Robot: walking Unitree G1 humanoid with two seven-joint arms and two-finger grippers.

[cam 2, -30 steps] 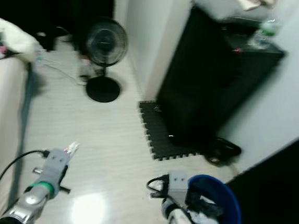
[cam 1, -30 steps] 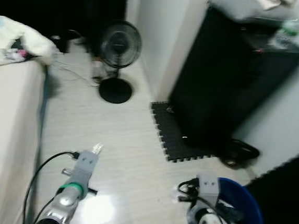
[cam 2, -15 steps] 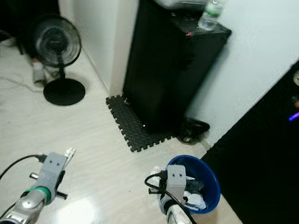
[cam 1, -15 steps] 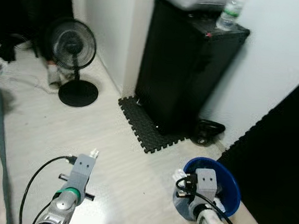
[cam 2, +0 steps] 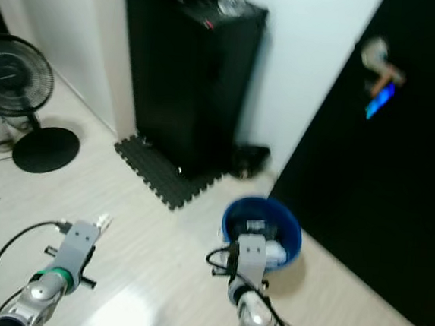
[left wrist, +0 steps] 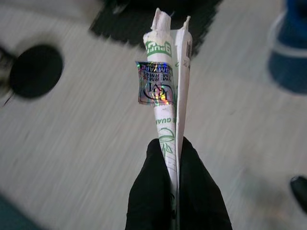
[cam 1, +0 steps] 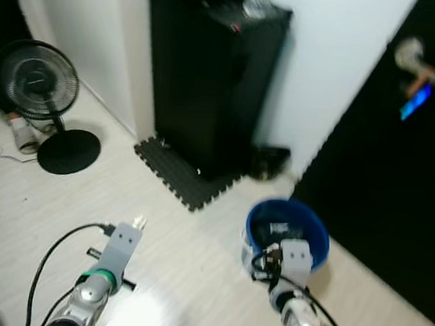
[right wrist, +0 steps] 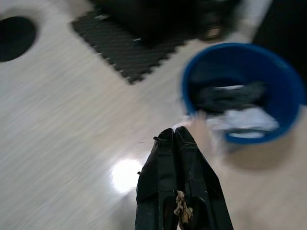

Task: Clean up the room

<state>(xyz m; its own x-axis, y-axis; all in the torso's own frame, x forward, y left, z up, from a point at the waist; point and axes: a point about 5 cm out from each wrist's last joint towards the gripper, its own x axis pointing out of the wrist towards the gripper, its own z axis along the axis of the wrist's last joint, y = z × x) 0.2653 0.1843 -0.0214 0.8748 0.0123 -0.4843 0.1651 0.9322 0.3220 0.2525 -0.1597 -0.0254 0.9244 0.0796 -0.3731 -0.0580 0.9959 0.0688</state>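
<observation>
Standing by the wall, the black cabinet [cam 1: 209, 78] has the blue bin [cam 1: 288, 229] on the floor near it; the left gripper [left wrist: 175, 158] pinches a folded white wrapper [left wrist: 168, 96], the right gripper [right wrist: 177, 136] is closed, empty.

Both arms forward, left claw [left wrist: 175, 148] clamped, right claw [right wrist: 176, 136] closed.

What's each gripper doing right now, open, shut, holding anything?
Left gripper: shut on a white-and-green wrapper.
Right gripper: shut, holding nothing.
</observation>
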